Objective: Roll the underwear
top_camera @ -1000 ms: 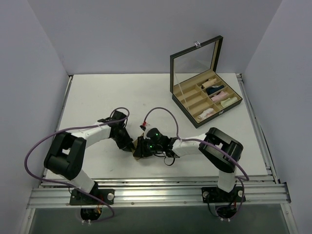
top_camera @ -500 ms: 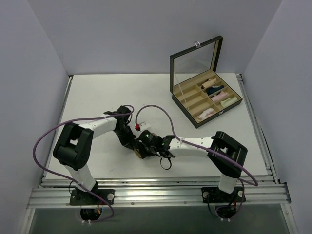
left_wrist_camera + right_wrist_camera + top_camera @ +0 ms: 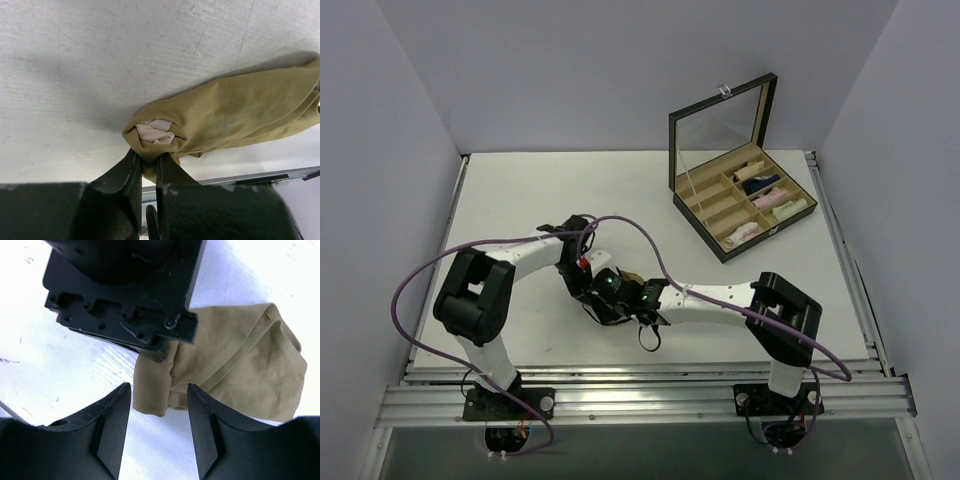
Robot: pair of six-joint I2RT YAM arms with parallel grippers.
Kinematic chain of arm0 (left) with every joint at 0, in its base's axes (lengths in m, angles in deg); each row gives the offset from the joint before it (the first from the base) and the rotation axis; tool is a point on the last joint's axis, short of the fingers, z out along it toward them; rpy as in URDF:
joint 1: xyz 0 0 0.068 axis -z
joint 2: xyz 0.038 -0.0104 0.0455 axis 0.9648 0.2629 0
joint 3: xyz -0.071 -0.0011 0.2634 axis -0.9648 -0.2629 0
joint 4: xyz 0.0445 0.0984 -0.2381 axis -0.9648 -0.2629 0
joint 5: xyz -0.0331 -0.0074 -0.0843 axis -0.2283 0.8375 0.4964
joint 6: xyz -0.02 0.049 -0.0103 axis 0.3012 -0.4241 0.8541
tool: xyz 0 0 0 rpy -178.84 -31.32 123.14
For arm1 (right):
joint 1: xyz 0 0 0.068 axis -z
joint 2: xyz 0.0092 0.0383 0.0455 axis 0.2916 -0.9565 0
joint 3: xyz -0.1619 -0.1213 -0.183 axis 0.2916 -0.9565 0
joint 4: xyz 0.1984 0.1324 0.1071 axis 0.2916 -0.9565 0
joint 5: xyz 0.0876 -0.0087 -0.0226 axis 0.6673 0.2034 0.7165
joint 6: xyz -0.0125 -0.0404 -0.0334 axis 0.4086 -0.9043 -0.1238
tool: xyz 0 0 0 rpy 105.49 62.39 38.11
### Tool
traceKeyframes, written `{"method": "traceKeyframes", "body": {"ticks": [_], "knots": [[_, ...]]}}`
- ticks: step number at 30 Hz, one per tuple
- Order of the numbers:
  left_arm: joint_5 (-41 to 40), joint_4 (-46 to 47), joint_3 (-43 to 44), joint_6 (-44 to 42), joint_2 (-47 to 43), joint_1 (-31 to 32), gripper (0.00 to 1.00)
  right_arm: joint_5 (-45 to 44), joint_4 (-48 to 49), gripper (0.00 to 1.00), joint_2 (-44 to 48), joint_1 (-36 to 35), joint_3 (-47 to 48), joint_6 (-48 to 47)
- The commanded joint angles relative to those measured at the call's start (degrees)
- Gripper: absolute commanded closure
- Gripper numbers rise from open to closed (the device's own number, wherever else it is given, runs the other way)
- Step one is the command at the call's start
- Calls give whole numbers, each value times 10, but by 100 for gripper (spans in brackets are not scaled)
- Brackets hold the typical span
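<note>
The tan-beige underwear (image 3: 235, 110) lies on the white table as a loose, partly rolled bundle with a paler band showing at its end. My left gripper (image 3: 149, 159) is shut on that end, down at the table. My right gripper (image 3: 159, 390) is open and empty, its jaws straddling a folded corner of the tan underwear (image 3: 240, 370) just beside the left gripper's body (image 3: 125, 295). In the top view both grippers (image 3: 600, 300) meet near the front middle and hide most of the cloth. A white-pink roll (image 3: 742, 233) lies in the box's front compartment.
An open black box (image 3: 725, 250) with a raised mirrored lid (image 3: 720, 125) stands at the back right. It holds a dark navy roll (image 3: 760, 183), a pink roll (image 3: 767, 197) and a mint-green roll (image 3: 788, 210). The table's front rail (image 3: 640, 375) is close in front of the grippers.
My right gripper has risen a little and still sits right against the left gripper. The left wrist has shifted slightly right and forward. A bit of the tan cloth now shows behind the right gripper in the top view.
</note>
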Motion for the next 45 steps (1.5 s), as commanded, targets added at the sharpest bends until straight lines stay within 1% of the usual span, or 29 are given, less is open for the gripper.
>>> {"method": "traceKeyframes", "body": {"ticks": [1, 10, 13, 15, 16, 17, 18, 19, 20, 21, 22, 24, 25, 26, 27, 29, 31, 35, 39, 45], "knots": [[-103, -34, -18, -18, 40, 6, 98, -12, 2, 55, -26, -6, 19, -18], [-105, -66, 6, -20, 61, 7, 98, -25, 19, 57, -73, -17, 30, -27], [-105, -69, 7, -22, 60, 8, 98, -48, 18, 60, -83, -21, 34, -23], [-101, -71, 8, -21, 57, 8, 97, -59, 17, 75, -86, -19, 31, -8], [-97, -74, 9, -21, 56, 7, 97, -59, 19, 81, -81, -14, 13, 18], [-97, -75, 11, -22, 53, -1, 96, -50, 26, 96, -74, -6, -4, 33], [-89, -72, 12, -26, 43, -8, 94, -5, 58, 100, -54, 16, -27, 50], [-83, -65, 13, -27, 35, -17, 89, 18, 81, 100, -43, 28, -53, 87], [-75, -56, 13, -30, 28, -36, 84, 37, 120, 100, -32, 37, -107, 104], [-69, -49, 13, -35, 7, -44, 77, 71, 137, 100, -18, 46, -134, 119], [-66, -39, 19, -38, -2, -51, 67, 84, 152, 100, -15, 61, -155, 131], [-50, -26, 26, -51, -22, -59, 61, 96, 187, 100, -13, 67, -207, 158], [-49, -28, 30, -51, -28, -59, 59, 129, 204, 100, -14, 71, -223, 167], [-49, -28, 31, -49, -33, -58, 57, 139, 237, 100, -15, 73, -237, 185], [-47, -25, 28, -44, -47, -58, 56, 146, 251, 100, -17, 74, -262, 194], [-40, -5, 0, -39, -63, -57, 52, 159, 286, 100, -24, 79, -279, 209], [-35, 16, -18, -36, -82, -56, 51, 165, 297, 100, -35, 82, -289, 215], [-27, 43, -46, -39, -95, -55, 50, 176, 338, 100, -41, 95, -310, 232], [-20, 103, -83, -36, -143, -51, 49, 182, 366, 100, -54, 104, -329, 244], [1, 139, -95, -29, -160, -51, 47, 187, 406, 100, -72, 104, -351, 257]]}}
